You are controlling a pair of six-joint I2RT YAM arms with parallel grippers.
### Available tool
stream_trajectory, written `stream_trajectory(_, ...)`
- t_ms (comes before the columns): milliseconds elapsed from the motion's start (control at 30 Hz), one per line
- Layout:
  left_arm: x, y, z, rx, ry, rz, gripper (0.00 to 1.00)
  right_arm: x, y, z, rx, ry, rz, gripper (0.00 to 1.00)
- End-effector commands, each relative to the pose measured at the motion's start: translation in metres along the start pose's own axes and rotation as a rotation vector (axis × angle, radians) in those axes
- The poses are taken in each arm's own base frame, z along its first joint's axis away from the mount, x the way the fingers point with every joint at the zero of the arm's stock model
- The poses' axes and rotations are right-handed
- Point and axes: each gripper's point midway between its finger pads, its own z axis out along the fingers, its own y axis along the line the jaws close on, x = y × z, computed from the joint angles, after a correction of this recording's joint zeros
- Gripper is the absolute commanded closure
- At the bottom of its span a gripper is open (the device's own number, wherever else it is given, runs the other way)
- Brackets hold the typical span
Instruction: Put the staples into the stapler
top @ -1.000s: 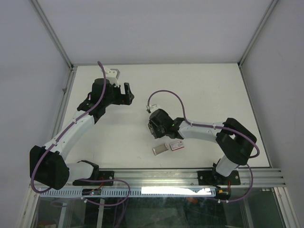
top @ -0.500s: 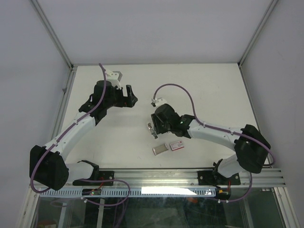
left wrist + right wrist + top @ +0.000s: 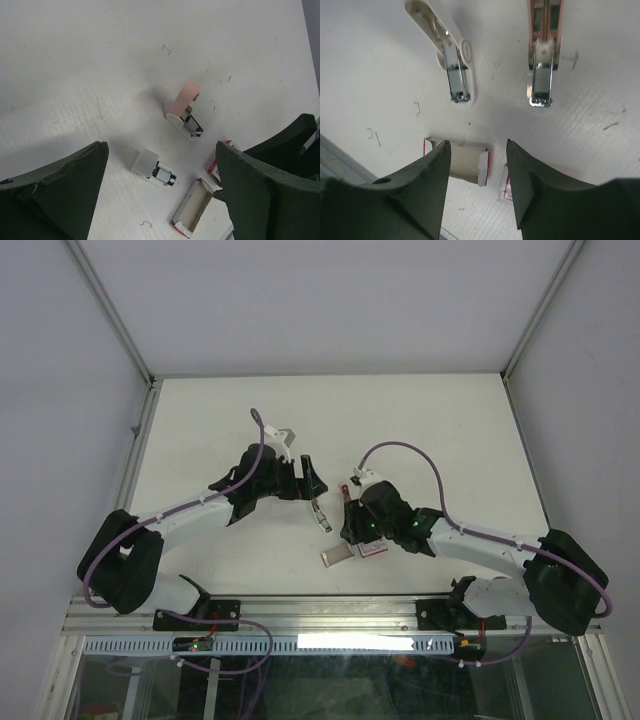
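Near the middle of the table (image 3: 450, 430), toward its near edge, the right gripper (image 3: 478, 145) hangs with its jaws partly apart and nothing between them, straight over the grey tray (image 3: 462, 162) of the staple box. Whether strips of staples lie in the tray I cannot tell. The red sleeve (image 3: 372, 548) lies just right of the tray. Just beyond them are two separate staplers, a white one (image 3: 468, 65) and a pink one (image 3: 542, 60) side by side, each with a metal channel. The left gripper (image 3: 161, 146) hovers just on the far side of the staplers, jaws wide and empty. The surface is matte white, scuffed, with a few loose bent staples (image 3: 417, 107) scattered about. Pale grey walls (image 3: 320, 300) close the left, far and right sides, with metal posts (image 3: 110, 310) rising at the far corners. A rail (image 3: 330, 612) carrying both arm bases runs along the near edge. The far half of the table shows only white surface, open to both arms.
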Motion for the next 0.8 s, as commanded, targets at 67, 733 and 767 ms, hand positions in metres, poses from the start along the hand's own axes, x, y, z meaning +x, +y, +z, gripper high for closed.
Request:
stream_trajectory(67, -0.013, -0.027, 0.019, 0.117, -0.057, 0.019, 0.09, -0.015, 0.024, 0.001, -0.122, -0.103, 0.105, 0.54)
stream_trajectory(733, 0.010, -0.048, 0.016, 0.170, -0.005, 0.069, 0.10, -0.016, 0.039, 0.039, -0.182, -0.089, 0.130, 0.72)
stream_trajectory(767, 0.012, -0.049, 0.016, 0.168, -0.002, 0.066, 0.10, -0.015, 0.038, 0.041, -0.180, -0.085, 0.132, 0.73)
